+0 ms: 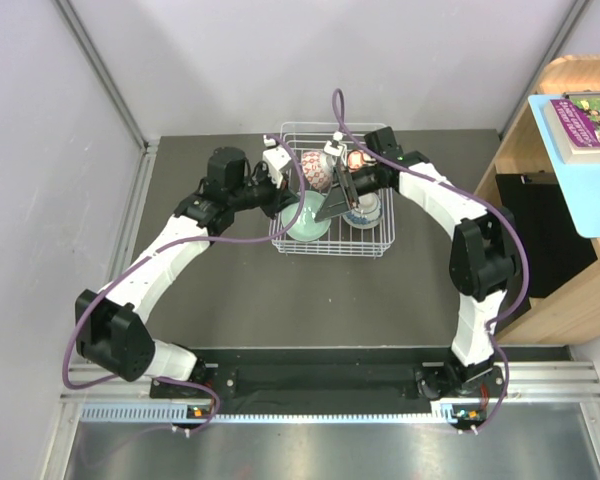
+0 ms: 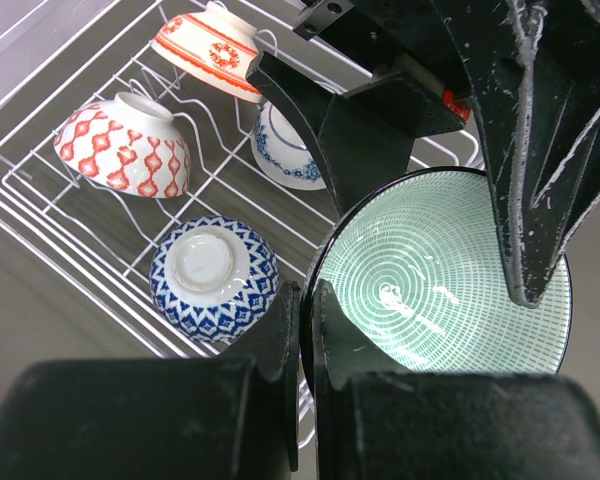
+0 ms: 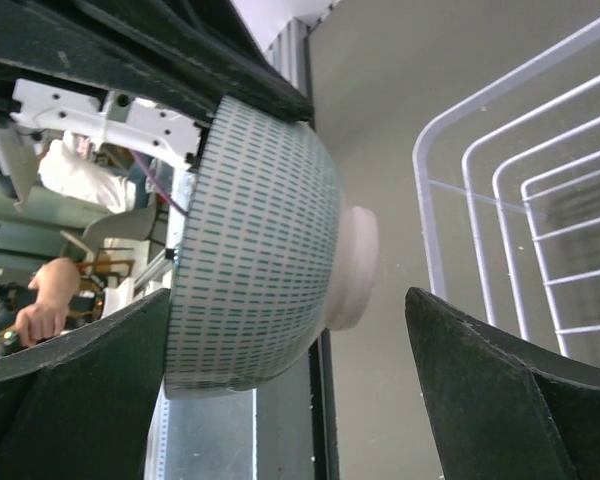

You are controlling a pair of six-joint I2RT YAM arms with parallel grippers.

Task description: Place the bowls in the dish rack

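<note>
No legible text, brand, number or sign is noted in any view. Lettering is seen on a colourful printed cover [image 1: 587,122] lying on the blue board [image 1: 572,195] atop the wooden shelf unit [image 1: 570,300], but it is too small and blurred to be read.

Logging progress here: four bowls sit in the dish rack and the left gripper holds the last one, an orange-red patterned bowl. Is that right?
Not quite: the left wrist view shows the left gripper pinching the rim of the pale green bowl, not an orange-red one. The rest stands: four bowls sit in the dish rack.
</note>
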